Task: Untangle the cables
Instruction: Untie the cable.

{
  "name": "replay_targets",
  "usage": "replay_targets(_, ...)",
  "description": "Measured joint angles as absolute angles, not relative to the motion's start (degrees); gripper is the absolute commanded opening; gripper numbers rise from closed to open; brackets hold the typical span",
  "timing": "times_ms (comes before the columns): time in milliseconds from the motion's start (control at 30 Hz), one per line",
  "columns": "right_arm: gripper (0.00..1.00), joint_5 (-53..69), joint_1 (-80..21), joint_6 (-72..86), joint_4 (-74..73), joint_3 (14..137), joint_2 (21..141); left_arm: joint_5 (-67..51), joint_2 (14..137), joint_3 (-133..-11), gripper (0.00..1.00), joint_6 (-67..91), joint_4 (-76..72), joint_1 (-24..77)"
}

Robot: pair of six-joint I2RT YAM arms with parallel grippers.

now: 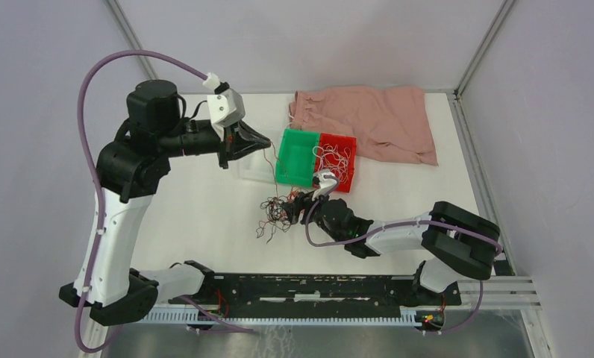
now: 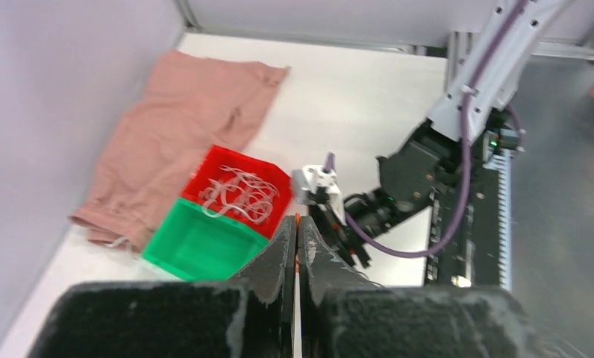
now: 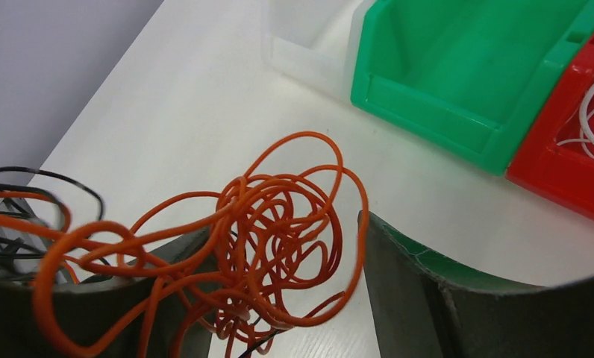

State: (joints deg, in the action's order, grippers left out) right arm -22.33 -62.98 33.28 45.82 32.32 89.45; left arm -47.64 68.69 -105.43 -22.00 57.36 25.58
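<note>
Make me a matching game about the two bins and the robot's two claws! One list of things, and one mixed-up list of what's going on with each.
Things
1. red bin
2. green bin
3. left claw
4. right claw

States
A. open, a finger on each side of the orange tangle
B. white wires inside
C. shut, pinching a thin wire
D. nothing inside

Pairs: 1-B, 2-D, 3-C, 4-A
</note>
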Motion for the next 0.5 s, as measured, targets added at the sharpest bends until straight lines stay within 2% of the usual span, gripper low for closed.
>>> replay_targets(500,0.65,-23.16,-62.98,38.61,45.82,30.96,94.08,-34.13,68.07,-114.83,0.03,-23.11,41.39,25.58)
